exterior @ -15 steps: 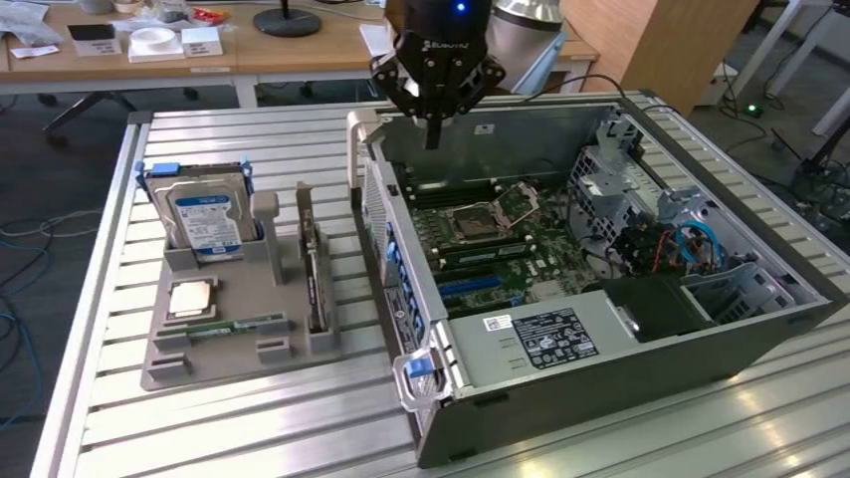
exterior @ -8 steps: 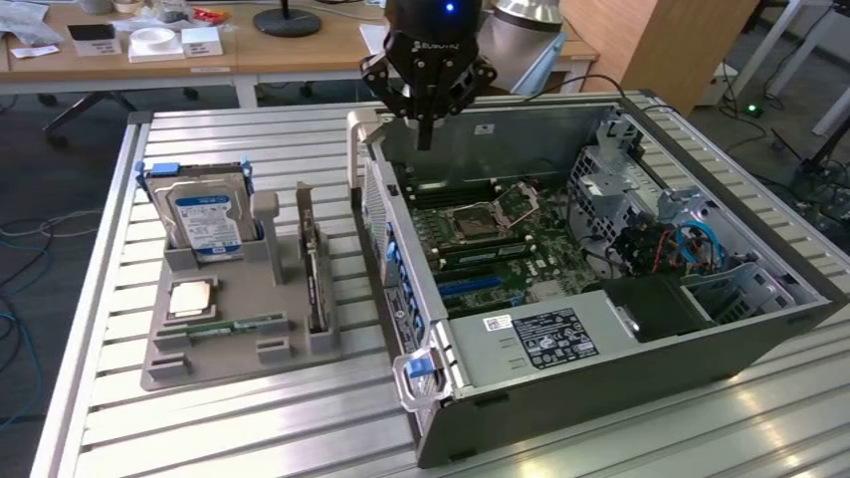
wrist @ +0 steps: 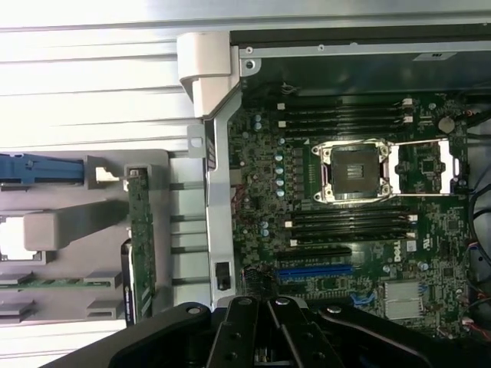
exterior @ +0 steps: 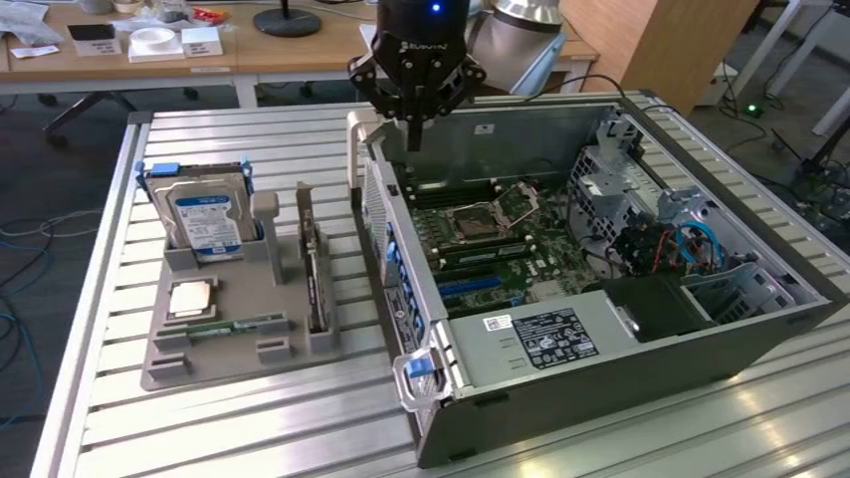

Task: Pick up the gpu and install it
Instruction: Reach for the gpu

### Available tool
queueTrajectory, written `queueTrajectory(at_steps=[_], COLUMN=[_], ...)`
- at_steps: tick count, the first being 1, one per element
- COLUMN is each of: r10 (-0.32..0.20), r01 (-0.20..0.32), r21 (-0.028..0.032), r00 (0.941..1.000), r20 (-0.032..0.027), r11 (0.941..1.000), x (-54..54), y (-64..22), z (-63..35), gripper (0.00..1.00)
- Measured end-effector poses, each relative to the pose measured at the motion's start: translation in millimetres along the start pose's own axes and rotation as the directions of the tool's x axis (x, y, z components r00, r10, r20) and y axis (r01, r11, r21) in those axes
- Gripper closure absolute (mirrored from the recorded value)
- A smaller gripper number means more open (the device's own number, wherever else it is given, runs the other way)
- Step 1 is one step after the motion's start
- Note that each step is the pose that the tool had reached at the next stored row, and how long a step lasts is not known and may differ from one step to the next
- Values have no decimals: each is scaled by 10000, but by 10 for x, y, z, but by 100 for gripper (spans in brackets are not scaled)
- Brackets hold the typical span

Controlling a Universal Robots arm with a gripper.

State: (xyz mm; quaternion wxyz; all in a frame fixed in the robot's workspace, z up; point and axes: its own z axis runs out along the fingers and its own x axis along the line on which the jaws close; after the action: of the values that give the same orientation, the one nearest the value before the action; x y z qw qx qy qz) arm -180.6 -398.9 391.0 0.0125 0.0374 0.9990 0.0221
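Observation:
The gpu point(exterior: 314, 271) stands on its long edge in a slot of the grey holder point(exterior: 199, 370), its silver bracket end pointing to the back. In the wrist view the gpu point(wrist: 139, 238) shows as a narrow green strip with a black face beside it. My gripper point(exterior: 414, 131) hangs shut and empty above the far corner of the open computer case point(exterior: 571, 358), to the exterior view's right of the gpu and well above it. The black fingers point(wrist: 247, 331) meet in the wrist view over the motherboard point(wrist: 345, 222), near its blue slot point(wrist: 314, 271).
The holder also carries a hard drive point(exterior: 206, 214) with a blue-white label, a RAM stick point(exterior: 239, 326) and a square chip point(exterior: 193, 297). The case wall point(exterior: 378, 214) rises between the holder and the motherboard. A desk with clutter stands behind the slatted table point(exterior: 226, 428).

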Motion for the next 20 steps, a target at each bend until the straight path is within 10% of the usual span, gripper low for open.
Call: queueTrajectory(at_steps=[20], r10=[-1], r01=[1], r21=[0], r00=[10000], r20=[0], r11=[10000], x=[315], y=[-23], z=[0], gripper=[89])
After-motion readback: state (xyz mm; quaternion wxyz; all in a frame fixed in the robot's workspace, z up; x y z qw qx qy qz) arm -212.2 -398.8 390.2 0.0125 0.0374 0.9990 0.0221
